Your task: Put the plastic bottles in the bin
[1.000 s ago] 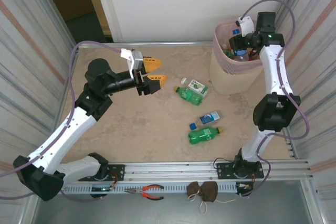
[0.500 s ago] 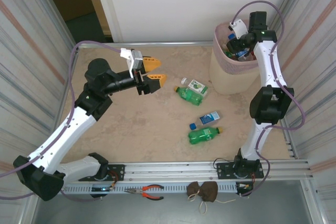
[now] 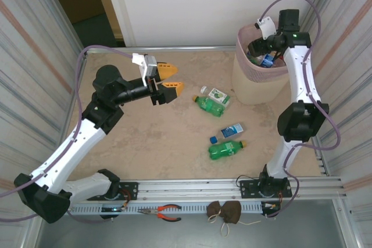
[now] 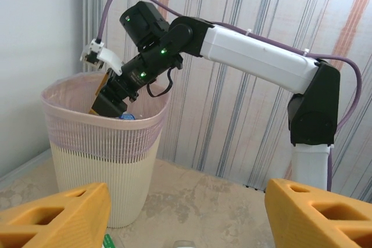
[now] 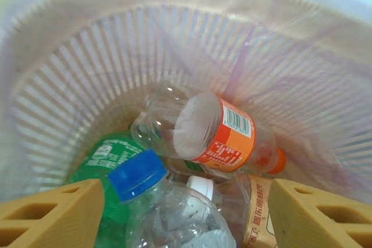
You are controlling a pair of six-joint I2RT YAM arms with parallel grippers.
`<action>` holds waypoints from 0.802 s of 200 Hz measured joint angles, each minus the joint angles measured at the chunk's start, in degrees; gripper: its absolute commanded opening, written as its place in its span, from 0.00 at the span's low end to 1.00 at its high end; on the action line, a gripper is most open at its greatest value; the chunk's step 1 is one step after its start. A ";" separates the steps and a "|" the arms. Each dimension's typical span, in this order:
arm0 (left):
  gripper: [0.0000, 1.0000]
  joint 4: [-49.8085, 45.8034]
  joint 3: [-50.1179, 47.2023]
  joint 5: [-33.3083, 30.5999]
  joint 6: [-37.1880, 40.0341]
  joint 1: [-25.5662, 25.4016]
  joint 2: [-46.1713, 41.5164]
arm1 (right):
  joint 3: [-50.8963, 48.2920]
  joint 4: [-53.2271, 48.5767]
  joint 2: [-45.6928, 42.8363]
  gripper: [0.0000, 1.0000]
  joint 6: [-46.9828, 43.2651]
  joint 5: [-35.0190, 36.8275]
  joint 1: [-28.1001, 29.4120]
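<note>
The right hand is down in the top of the bin. Its fingers are spread wide and grip nothing.

Right under this hand, inside the bin, lies a blue-cap bottle made of clear plastic. Next to it is a green bottle. Behind them, against the far wall of the bin, an orange-label bottle lies on its side. A brown-label bottle with a white cap is there too. All four are piled close and touch each other.

The left hand is up in the air, well apart from the bin, on the left of it in the top view. It points toward the bin. Its orange fingers are apart and it holds nothing.

More bottles lie on the surface, outside the bin. Near the foot of the bin, a white-cap bottle with a green label lies just beside a small green one. Further from the bin, toward the arm bases, lie a clear bottle with a blue cap and a yellow-cap bottle that is green. These two are close together.
</note>
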 measured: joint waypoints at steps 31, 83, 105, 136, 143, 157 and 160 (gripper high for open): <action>0.71 0.31 -0.26 0.00 -0.46 0.00 -0.20 | -0.13 0.63 -2.58 0.62 4.85 -1.36 -0.55; 0.70 0.31 -0.28 -1.18 -1.44 0.00 -0.22 | -5.66 3.50 -8.98 0.59 16.11 -1.62 -0.17; 0.69 -0.13 -0.28 -2.16 -2.27 0.00 -0.13 | -10.25 4.76 -12.74 0.59 18.25 -1.57 1.77; 0.68 -1.07 -0.33 -3.54 -3.69 0.07 0.26 | -15.34 4.61 -17.64 0.60 18.84 -1.60 6.69; 0.68 -1.40 -0.35 -3.85 -3.89 0.26 0.35 | -16.13 4.55 -18.56 0.60 18.88 -1.57 7.96; 0.68 -1.81 -0.48 -4.35 -4.52 0.79 0.50 | -18.34 4.26 -20.70 0.61 18.84 -1.31 10.49; 0.68 -1.84 -0.52 -4.46 -4.70 0.94 0.55 | -19.08 4.24 -21.31 0.61 18.82 -1.09 11.19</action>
